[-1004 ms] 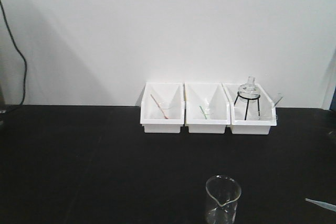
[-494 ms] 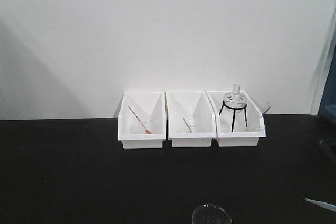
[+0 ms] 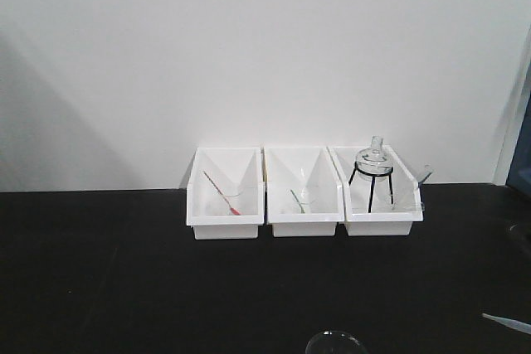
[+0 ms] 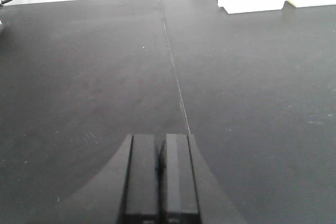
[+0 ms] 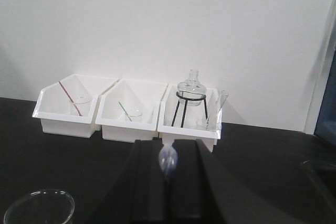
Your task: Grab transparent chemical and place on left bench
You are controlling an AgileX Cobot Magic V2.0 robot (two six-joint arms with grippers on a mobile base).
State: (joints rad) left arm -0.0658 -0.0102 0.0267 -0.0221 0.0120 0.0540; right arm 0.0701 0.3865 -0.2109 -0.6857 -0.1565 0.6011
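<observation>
Three white bins stand against the wall on the black bench. The right bin (image 3: 382,220) (image 5: 189,129) holds a glass flask (image 3: 371,159) on a black tripod and a small clear beaker with a clear rod (image 3: 412,192) (image 5: 206,124). My right gripper (image 5: 168,169) is shut on the bulb of a clear dropper (image 5: 167,158); its tip (image 3: 506,322) shows at the front view's lower right. My left gripper (image 4: 160,156) is shut and empty over bare black bench (image 4: 105,77).
The left bin (image 3: 226,220) holds a small beaker with a red rod, the middle bin (image 3: 303,220) one with a green rod. A large empty glass beaker (image 3: 335,343) (image 5: 38,208) stands near me. A seam (image 4: 173,66) runs across the bench.
The front view has shifted: the bins now sit further left and slightly larger, and the large beaker has sunk to the bottom edge. The dropper tip keeps its place in view.
</observation>
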